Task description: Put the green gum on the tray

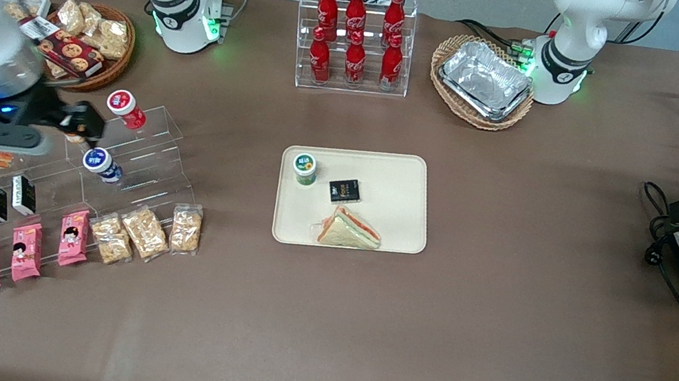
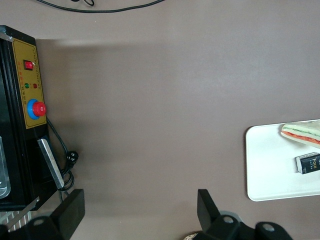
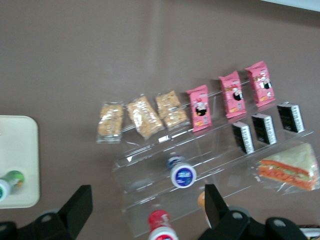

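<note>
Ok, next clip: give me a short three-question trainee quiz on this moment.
1. True or false: the green gum stands on the tray.
2. Which item on the tray lies nearest the front camera: A the green gum, B the small black packet, C the wrapped sandwich?
3. Fill in: the gripper is open and hovers over the clear ____ display holding gum bottles.

Key: 1 true; 2 C; 3 stepped.

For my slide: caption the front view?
Green gum stands on the tray; open tool over the snack rack.
</note>
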`<control>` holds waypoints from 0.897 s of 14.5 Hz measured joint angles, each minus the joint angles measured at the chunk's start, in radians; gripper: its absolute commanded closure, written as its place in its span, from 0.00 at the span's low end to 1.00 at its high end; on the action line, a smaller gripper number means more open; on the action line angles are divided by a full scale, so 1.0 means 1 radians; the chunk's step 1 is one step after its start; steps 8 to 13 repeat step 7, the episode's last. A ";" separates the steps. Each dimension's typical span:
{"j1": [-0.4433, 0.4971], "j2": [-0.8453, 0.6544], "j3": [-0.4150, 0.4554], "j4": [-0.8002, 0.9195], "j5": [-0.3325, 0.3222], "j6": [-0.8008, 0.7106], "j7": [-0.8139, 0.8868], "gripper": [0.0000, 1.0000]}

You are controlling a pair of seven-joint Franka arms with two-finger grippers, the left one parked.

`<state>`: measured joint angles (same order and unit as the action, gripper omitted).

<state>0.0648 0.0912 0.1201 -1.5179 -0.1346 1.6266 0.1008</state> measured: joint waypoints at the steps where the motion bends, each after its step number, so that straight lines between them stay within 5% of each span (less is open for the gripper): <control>1: -0.002 0.000 -0.034 -0.004 0.013 0.007 -0.045 0.00; 6: -0.004 0.001 -0.197 -0.020 0.113 0.040 -0.304 0.00; 13: -0.004 0.000 -0.202 -0.020 0.120 0.040 -0.307 0.00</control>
